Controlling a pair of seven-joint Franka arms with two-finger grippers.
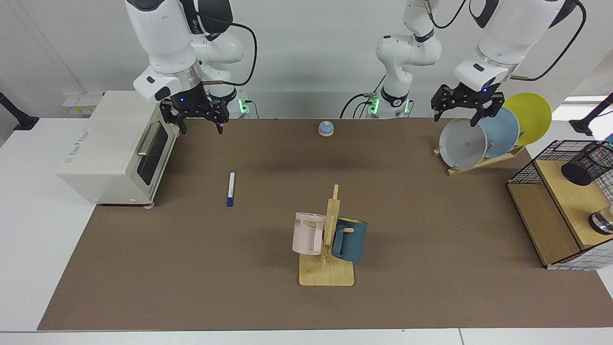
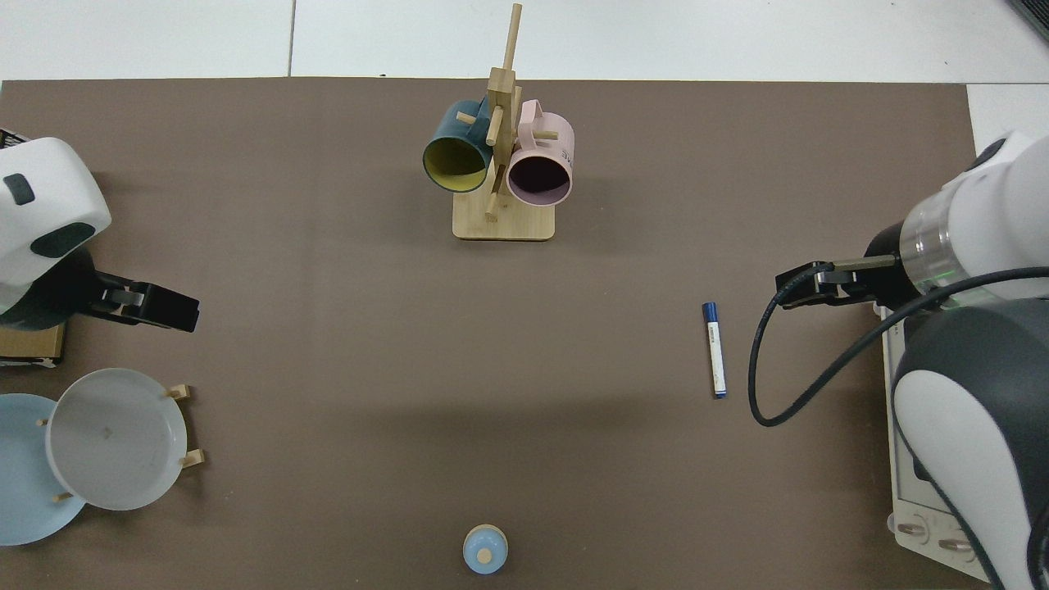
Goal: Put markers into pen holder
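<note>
The marker (image 1: 231,188) lies flat on the brown tabletop (image 1: 306,297), alone and untouched, its long axis running roughly from the robots' side toward the camera across the table, dark blue cap end farthest from the arms. The right pincer (image 1: 194,123) hangs above the tabletop just beside the white toaster oven (image 1: 115,148), fingers spread wide and empty. From it the marker sits forward and a little toward the table's middle, near but well below. The left pincer (image 1: 462,112) hovers over the plate rack (image 1: 479,143), also open and holding nothing; from there the marker is far across the tabletop, so the right arm looks the nearer one for the pickup. The pen holder (image 1: 586,164) stands upright on the wooden shelf (image 1: 550,225), just outward of the left pincer and well apart from the marker. A grasp likely closes across the marker's width.
</note>
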